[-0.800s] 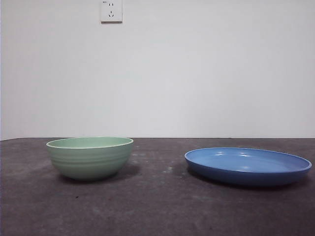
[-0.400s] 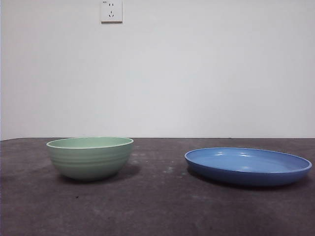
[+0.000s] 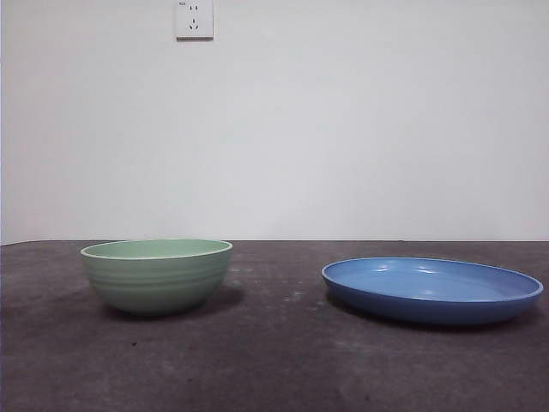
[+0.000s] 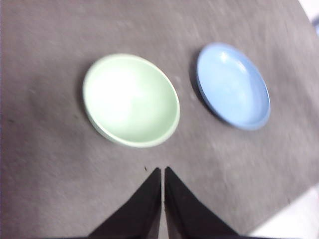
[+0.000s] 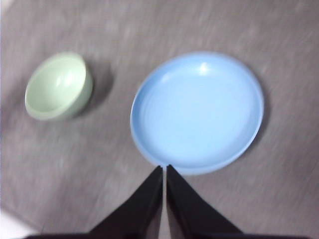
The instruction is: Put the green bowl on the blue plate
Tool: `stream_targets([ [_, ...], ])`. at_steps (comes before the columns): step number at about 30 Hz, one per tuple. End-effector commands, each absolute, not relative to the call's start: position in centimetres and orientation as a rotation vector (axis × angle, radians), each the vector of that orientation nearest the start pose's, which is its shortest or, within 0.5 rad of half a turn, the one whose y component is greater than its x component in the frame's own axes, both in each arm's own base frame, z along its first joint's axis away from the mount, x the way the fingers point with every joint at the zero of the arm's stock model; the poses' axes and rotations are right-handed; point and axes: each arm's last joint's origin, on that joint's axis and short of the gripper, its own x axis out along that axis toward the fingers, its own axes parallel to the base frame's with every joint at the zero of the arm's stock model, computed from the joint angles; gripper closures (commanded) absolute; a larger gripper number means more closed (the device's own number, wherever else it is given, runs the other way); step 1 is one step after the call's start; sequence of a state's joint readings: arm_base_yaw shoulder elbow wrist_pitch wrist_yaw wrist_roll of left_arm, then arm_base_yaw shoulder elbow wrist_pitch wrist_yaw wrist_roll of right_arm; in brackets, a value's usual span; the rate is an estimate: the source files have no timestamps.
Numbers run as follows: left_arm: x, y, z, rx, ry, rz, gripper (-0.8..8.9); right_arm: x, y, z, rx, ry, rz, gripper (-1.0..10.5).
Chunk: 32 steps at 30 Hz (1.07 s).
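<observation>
The table [image 3: 274, 360] is a dark grey, matte surface running across the full front view, with a white wall [image 3: 343, 129] behind it. The blue plate [image 3: 431, 289] lies flat on the table at the right of the front view, empty. The green bowl [image 3: 157, 275] stands upright on the table at the left, well apart from the plate and also empty. A white wall socket [image 3: 194, 19] is mounted high on the wall above the bowl. The 2 grippers are both raised above the table and hold nothing. The left gripper [image 4: 163, 172] has its jaws pressed almost together, tips nearest the bowl. The right gripper [image 5: 164, 169] is likewise nearly closed, tips over the plate's near rim.
</observation>
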<state>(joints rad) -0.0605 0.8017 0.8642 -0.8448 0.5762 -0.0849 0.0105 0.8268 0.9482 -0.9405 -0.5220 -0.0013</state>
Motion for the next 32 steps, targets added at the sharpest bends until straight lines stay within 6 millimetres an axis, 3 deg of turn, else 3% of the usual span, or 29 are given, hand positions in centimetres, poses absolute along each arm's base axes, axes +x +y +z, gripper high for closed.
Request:
stream_targets([
  [1,13.9,-3.0,30.7,-0.207,0.796,-0.641,8.04,14.2,2.0,32.3,0.151,0.834,0.558,9.4],
  [9,13.5,-3.6,30.5,-0.179,0.835,-0.690,7.93,13.8,3.1,32.0,0.126,0.899,0.624,9.4],
  [11,13.5,-3.6,30.5,-0.180,0.835,-0.689,7.17,13.8,3.2,32.0,0.123,0.902,0.631,8.5],
  [14,13.5,-3.6,30.5,-0.180,0.835,-0.689,5.33,13.8,3.2,32.0,0.125,0.904,0.634,6.1],
  [17,13.5,-3.6,30.5,-0.179,0.834,-0.689,3.94,13.8,3.2,32.0,0.128,0.905,0.633,5.6],
  [26,14.1,-3.6,30.8,-0.200,0.806,-0.653,3.90,13.8,3.2,32.0,0.129,0.905,0.632,5.6],
  [32,16.3,-4.0,31.4,-0.175,0.827,-0.553,3.90,13.8,3.2,32.0,0.131,0.906,0.631,5.6],
])
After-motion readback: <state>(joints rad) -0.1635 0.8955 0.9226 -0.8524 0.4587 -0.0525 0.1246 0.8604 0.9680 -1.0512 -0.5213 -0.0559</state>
